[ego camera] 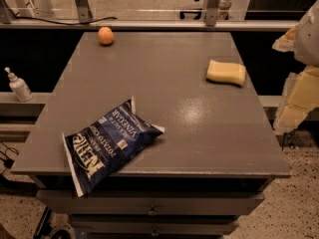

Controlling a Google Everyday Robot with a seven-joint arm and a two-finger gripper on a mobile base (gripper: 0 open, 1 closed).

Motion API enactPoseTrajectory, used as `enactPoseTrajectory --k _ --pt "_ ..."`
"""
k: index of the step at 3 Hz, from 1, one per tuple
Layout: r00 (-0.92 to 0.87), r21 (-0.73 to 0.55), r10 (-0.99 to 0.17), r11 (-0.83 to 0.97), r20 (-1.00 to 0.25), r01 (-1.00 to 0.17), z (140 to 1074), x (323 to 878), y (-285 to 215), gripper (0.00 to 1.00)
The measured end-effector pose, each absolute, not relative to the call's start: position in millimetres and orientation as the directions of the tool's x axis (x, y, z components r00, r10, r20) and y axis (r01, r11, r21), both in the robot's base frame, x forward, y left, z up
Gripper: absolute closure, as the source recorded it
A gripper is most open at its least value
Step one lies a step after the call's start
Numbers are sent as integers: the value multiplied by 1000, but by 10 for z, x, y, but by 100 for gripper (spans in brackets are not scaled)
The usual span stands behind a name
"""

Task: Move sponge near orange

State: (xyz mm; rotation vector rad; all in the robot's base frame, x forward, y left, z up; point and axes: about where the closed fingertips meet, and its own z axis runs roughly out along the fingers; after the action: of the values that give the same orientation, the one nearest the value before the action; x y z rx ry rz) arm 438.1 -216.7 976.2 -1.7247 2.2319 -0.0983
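The sponge (227, 72), a pale yellow foam block, lies flat on the grey table (164, 98) near its right edge. The orange (105, 36) sits at the table's far left corner, well apart from the sponge. My gripper (280, 83) hangs at the right edge of the view, beyond the table's right side and to the right of the sponge. Its pale yellow fingers (298, 99) are spread open and hold nothing.
A dark blue bag of potato chips (107, 143) lies at the table's front left, overhanging the front edge. A white pump bottle (19, 86) stands on a ledge left of the table. A rail runs behind the table's far edge.
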Motion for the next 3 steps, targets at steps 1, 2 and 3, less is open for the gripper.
enactPoseTrajectory --k 1,2,3 --pt "-221 -246 -953 270 -207 -931 9762 4381 -2166 0" --pt "-230 -265 -940 296 -252 -918 9728 4505 -2144 0" --pt "-262 -290 -896 373 -359 -881 9563 4908 -2109 0"
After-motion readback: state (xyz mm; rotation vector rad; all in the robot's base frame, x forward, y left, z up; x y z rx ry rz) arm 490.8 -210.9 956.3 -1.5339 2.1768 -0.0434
